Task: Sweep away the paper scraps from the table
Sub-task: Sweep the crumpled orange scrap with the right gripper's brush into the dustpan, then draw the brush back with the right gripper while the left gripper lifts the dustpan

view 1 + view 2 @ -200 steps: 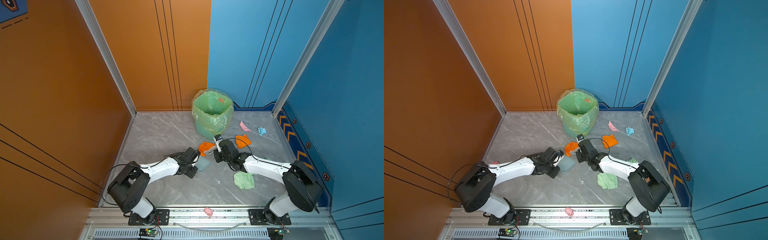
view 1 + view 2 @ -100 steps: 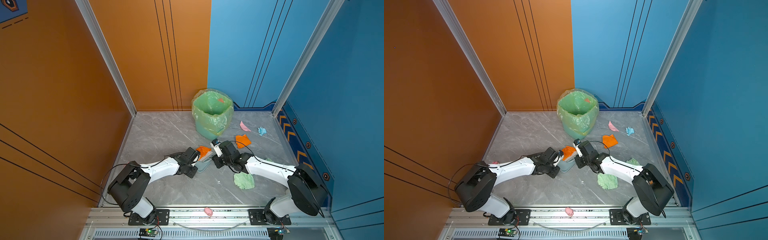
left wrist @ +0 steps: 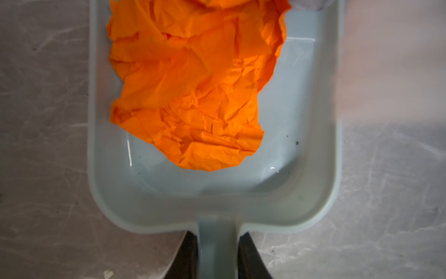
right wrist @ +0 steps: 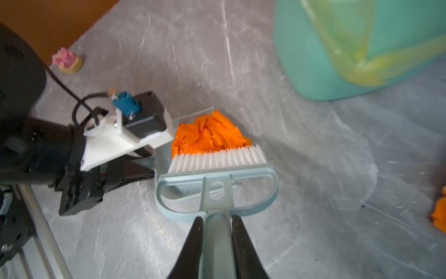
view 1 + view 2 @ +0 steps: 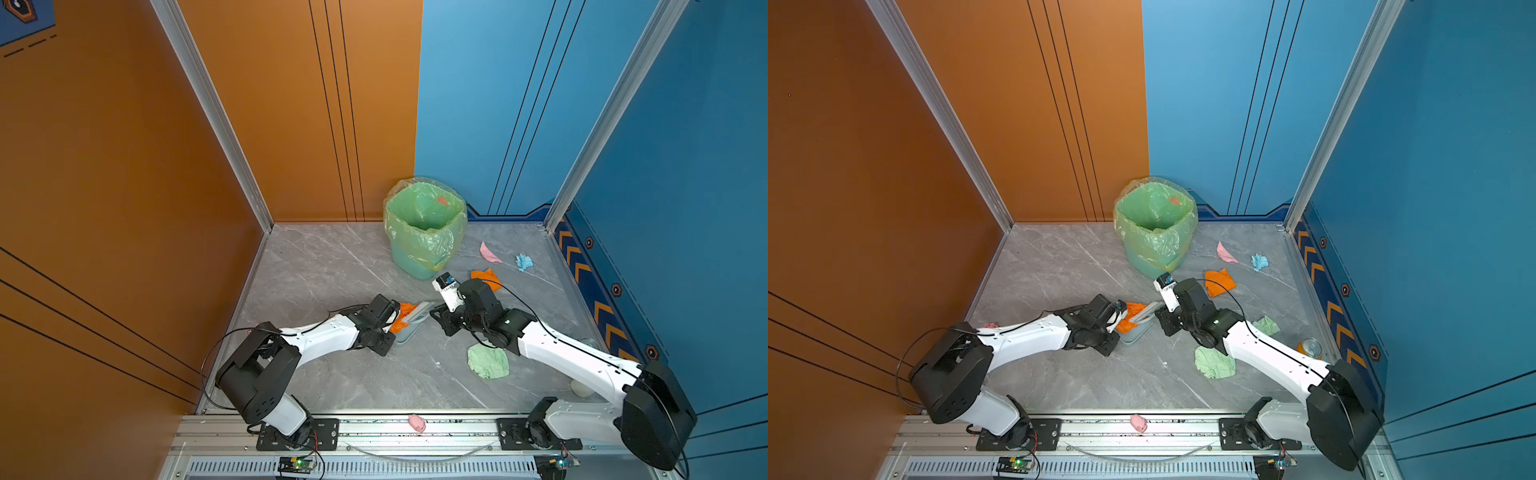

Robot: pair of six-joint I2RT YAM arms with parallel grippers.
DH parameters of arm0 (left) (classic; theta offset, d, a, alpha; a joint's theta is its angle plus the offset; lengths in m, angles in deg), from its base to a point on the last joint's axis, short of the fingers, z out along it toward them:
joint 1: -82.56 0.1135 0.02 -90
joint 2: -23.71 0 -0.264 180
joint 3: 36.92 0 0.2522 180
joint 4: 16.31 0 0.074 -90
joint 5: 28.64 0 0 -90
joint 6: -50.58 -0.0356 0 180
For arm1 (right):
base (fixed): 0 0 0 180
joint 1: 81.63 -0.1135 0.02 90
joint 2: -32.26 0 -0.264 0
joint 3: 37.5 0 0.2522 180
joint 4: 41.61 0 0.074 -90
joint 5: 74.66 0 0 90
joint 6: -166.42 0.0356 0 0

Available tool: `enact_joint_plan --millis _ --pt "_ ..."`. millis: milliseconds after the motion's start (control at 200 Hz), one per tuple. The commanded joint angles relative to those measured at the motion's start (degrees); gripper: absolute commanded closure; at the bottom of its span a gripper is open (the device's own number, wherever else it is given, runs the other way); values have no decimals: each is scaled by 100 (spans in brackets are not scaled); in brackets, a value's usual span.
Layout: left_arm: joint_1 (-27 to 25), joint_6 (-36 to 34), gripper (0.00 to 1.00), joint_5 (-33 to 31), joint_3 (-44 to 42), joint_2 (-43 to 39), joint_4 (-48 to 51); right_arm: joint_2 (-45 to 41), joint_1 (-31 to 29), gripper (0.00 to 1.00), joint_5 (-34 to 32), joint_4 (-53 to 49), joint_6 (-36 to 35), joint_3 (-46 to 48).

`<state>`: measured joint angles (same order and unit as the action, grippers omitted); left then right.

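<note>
Orange scrap [image 3: 193, 84] has slid into the dustpan [image 3: 217, 205] clamped by left fingers [image 3: 183, 258]; right fingers [image 4: 193, 246] clamp the brush [image 4: 217, 159].

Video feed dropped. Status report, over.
Left gripper shut on dustpan, right gripper shut on brush. Orange scrap in dustpan, brush at its mouth. Green scrap and more loose on table. Nothing blocking.

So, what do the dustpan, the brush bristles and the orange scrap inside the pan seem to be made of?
Dustpan: likely moulded plastic, pale grey-blue, smooth, with glossy highlights.
Brush bristles: probably synthetic fibre, white, fine straight strands.
Orange scrap: thin paper, matte, with sharp crumple creases.
</note>
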<state>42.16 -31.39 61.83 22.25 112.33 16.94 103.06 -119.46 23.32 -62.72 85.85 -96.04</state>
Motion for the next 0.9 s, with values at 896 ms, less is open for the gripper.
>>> enact_joint_plan --millis 896 --pt "26 -2 100 -170 117 -29 161 1031 -92 100 -1071 340 60 -202"
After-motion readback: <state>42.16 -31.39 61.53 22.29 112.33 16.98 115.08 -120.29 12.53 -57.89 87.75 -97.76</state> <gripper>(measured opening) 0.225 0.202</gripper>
